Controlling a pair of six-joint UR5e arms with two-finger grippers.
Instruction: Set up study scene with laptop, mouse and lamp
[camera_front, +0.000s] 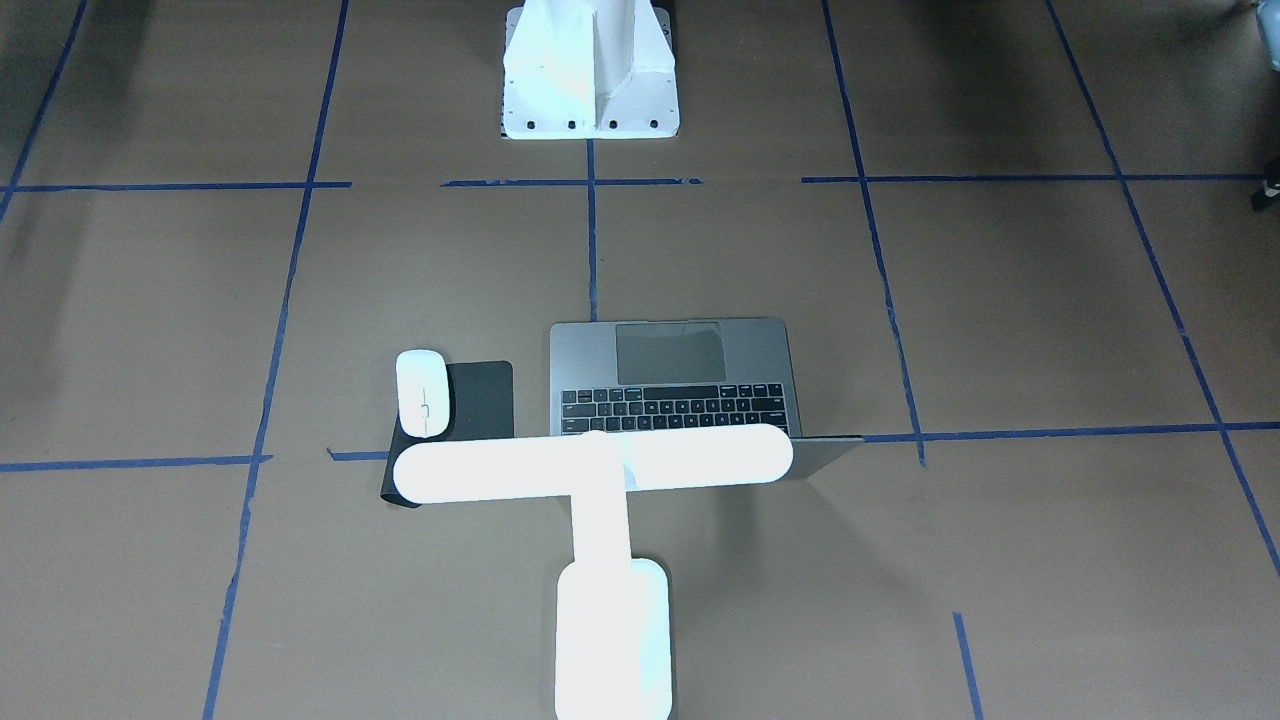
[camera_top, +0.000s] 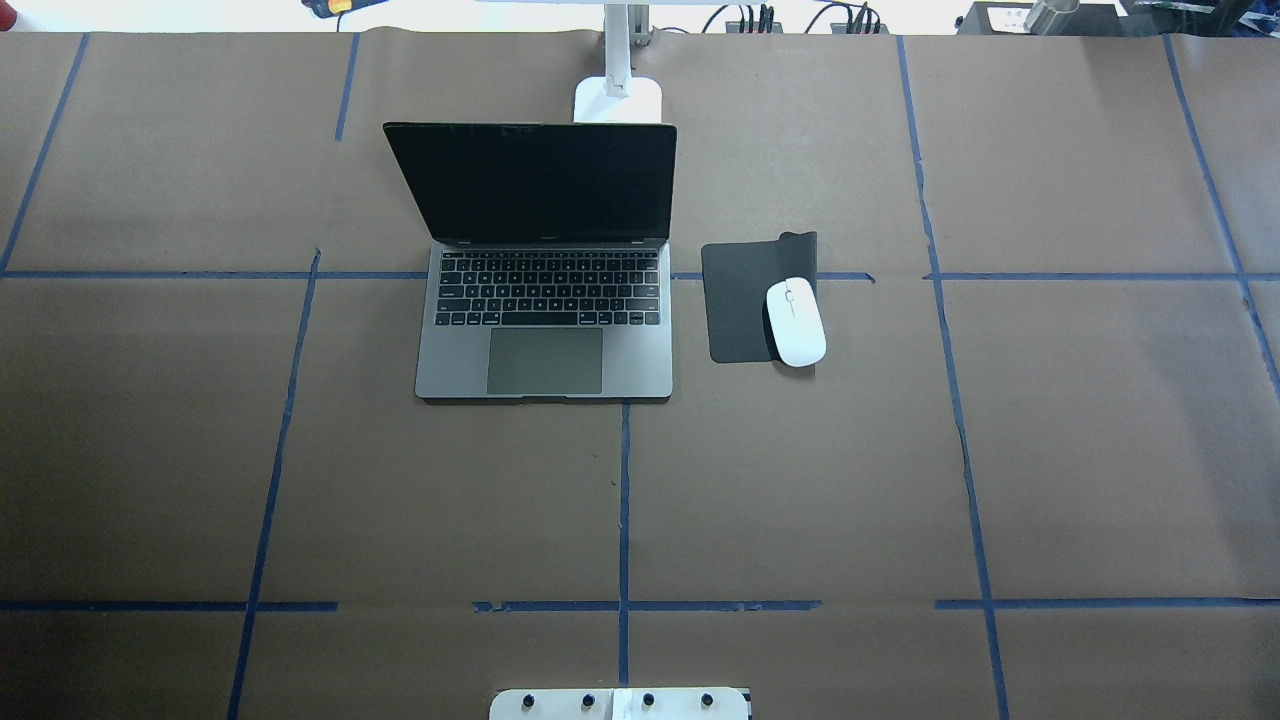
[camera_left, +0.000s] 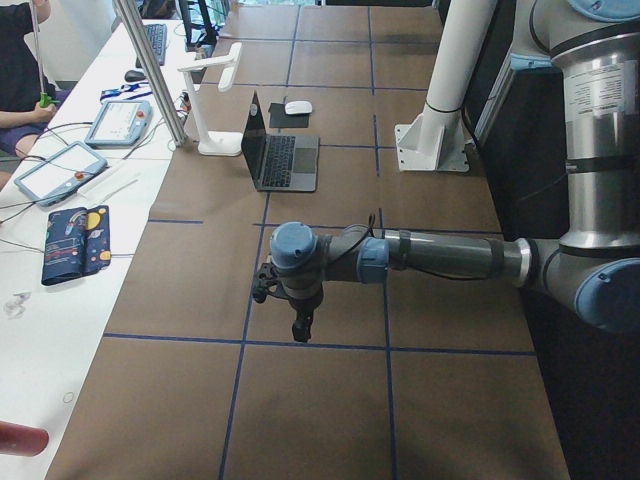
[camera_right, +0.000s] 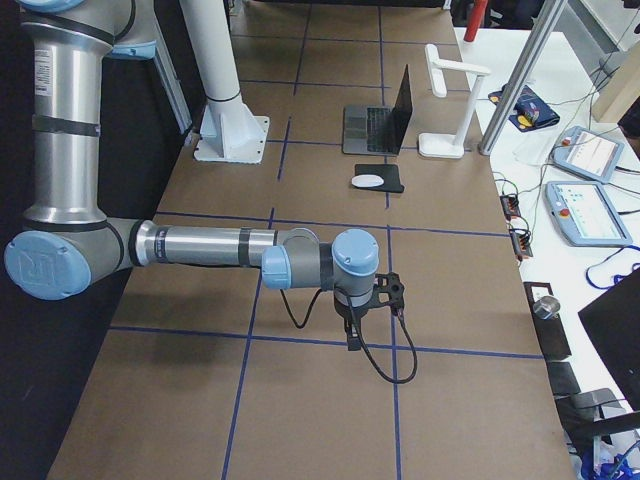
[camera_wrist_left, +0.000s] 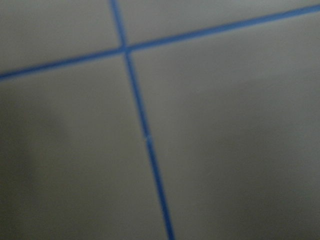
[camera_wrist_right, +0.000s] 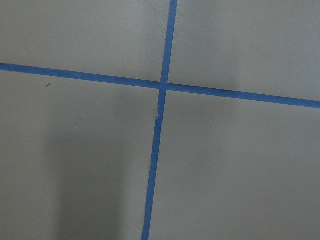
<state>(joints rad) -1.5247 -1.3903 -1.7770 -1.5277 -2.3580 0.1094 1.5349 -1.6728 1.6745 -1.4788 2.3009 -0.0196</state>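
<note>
mouse pad (camera_top: 740, 300): black, flat on the table (camera_top: 900, 480), just right of the laptop (camera_top: 545, 330); bears the mouse (camera_top: 796, 322) at its near right corner, overhanging the edge a little
mouse: white, lying flat, long axis running near to far
laptop: open at mid-table, keyboard toward the robot, screen dark
lamp (camera_front: 590, 475): lit, base just beyond the laptop's lid, bar stretched left to right above it
left gripper (camera_left: 299, 330): pointing down over bare paper, well left of the laptop; fingers apart or together, cannot tell
right gripper (camera_right: 353, 335): pointing down over bare paper, well right of the mouse; cannot tell either
hidden: lamp bar cut off at the overhead view's top; from the front, glare covering the laptop screen and the pad's far end
blurred: left wrist view, only blue tape lines on brown paper
</note>
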